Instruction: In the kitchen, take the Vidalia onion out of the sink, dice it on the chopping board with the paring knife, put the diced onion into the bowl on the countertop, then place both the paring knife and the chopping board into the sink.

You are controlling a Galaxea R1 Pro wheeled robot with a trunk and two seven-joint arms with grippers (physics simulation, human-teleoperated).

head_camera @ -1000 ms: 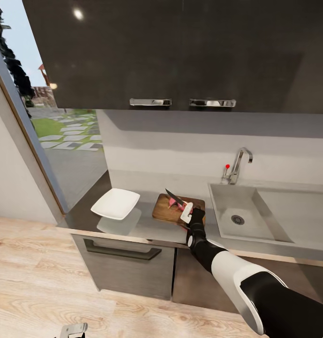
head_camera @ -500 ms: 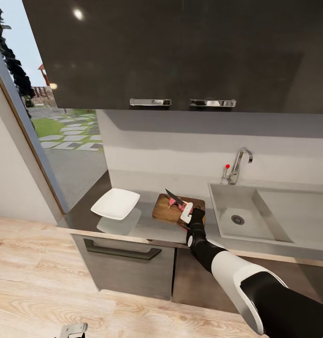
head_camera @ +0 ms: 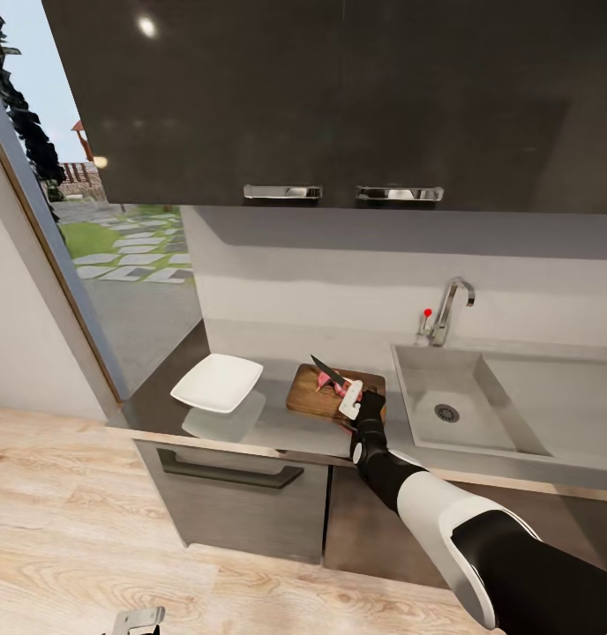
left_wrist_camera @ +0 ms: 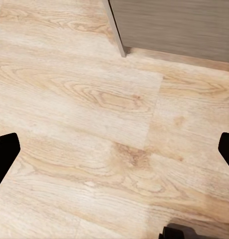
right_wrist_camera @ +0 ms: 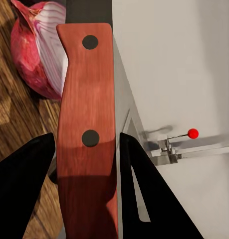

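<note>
While beside the bowl (head_camera: 217, 382), onion (right_wrist_camera: 37, 55) under gripped paring knife (right_wrist_camera: 87, 134).

The right arm reaches forward from the shoulder, its white upper section giving way to a black forearm and wrist. The right hand (head_camera: 351, 399) is closed on the paring knife (right_wrist_camera: 87, 129), one dark finger (right_wrist_camera: 22, 189) pressed against each side of the red handle. The left hand (head_camera: 136, 620) hangs low, its two fingertips (left_wrist_camera: 4, 152) spread wide apart over the floor.
</note>
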